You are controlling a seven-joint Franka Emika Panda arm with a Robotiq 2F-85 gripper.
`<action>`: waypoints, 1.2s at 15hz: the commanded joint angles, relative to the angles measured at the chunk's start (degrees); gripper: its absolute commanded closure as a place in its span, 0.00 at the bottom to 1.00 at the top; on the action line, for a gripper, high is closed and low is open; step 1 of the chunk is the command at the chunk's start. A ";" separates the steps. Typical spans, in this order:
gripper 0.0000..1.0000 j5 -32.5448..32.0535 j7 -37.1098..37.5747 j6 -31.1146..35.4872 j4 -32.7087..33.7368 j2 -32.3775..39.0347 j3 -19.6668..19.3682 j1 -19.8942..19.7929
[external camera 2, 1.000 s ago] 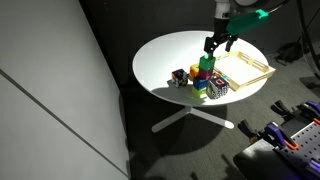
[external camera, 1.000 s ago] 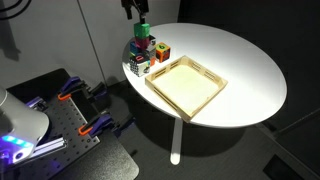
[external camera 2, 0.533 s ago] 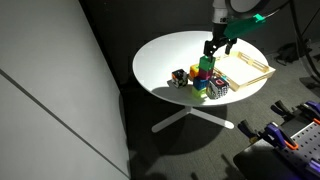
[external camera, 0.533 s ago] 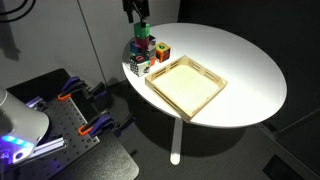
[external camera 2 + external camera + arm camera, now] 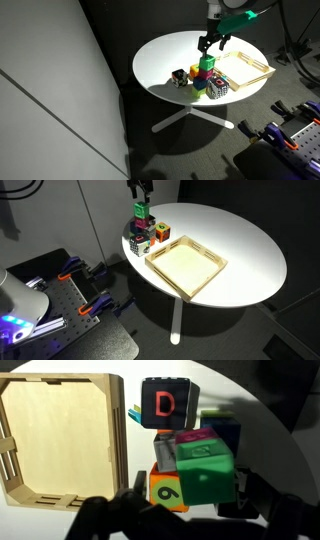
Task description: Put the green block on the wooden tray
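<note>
Both exterior views look down from far off at the round white table (image 5: 250, 250), from different sides. My wrist view peers close past the jaws. All share the pale wooden tray (image 5: 55, 440).

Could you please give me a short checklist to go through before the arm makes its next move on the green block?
1. Gripper open: ok, the fingers stand apart in an exterior view.
2. Green block free to take: ok, it tops the stack with nothing on it.
3. Gripper lined up: ok, it hangs over the stack, and the wrist view shows the block between the fingers.
4. Block gripped: not ok, the gripper sits above it, apart.
5. Room for the fingers: ok, since the black D block stands well below the green one.
6. Wooden tray ready: ok, its floor is bare and it lies right beside the stack.
</note>
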 commanded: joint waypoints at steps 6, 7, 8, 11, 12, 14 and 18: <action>0.00 -1.05 1.58 -0.60 3.44 3.08 -0.79 2.87; 0.00 -1.16 1.64 -0.59 3.51 3.30 -0.89 3.02; 0.00 -1.34 1.77 -0.62 3.55 3.50 -1.02 3.15; 0.00 -1.63 1.99 -0.62 3.63 4.05 -1.50 3.45; 0.00 -1.73 2.11 -0.67 3.66 4.21 -1.69 3.52; 0.00 -1.95 2.36 -0.66 3.66 4.49 -2.08 3.61; 0.44 -2.72 3.66 -0.85 3.68 4.95 -2.90 3.83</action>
